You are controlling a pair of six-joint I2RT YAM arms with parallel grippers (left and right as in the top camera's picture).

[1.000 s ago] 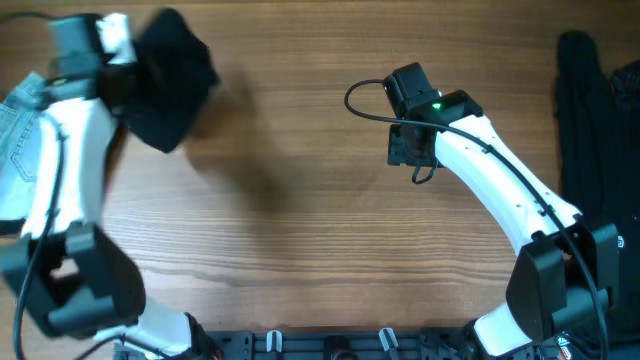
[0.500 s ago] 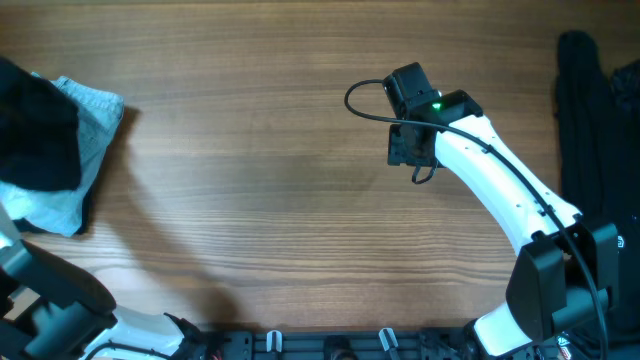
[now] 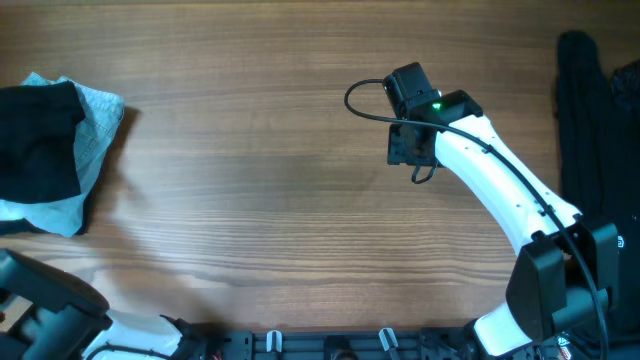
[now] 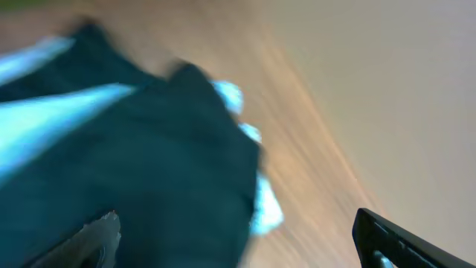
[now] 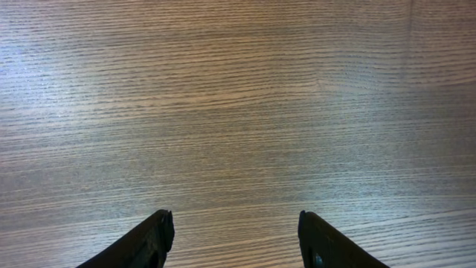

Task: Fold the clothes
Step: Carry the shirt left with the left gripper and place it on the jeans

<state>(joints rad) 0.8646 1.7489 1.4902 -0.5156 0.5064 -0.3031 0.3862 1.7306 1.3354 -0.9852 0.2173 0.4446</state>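
Note:
One piece of the clothes, a folded black garment point(image 3: 38, 140), lies at the table's far left edge on top of a light blue cloth point(image 3: 100, 122). The blurred left wrist view shows the same black fabric point(image 4: 134, 164) below my left gripper point(image 4: 238, 249), whose fingers stand wide apart and open, holding nothing. This gripper is outside the overhead view. More black clothes point(image 3: 592, 120) lie along the right edge. My right gripper point(image 5: 234, 234) hangs open over bare wood near the table's middle right point(image 3: 408, 150), with nothing between its fingers.
The light blue cloth point(image 4: 264, 208) pokes out from under the black garment. The wooden table point(image 3: 260, 180) stretches between the two heaps. My left arm's base point(image 3: 45, 320) stands at the bottom left corner, the right arm's base at the bottom right.
My left arm swung the black garment leftward, let it go onto the light blue cloth and left the overhead view. Its jaws went from shut to wide. The right arm has not moved.

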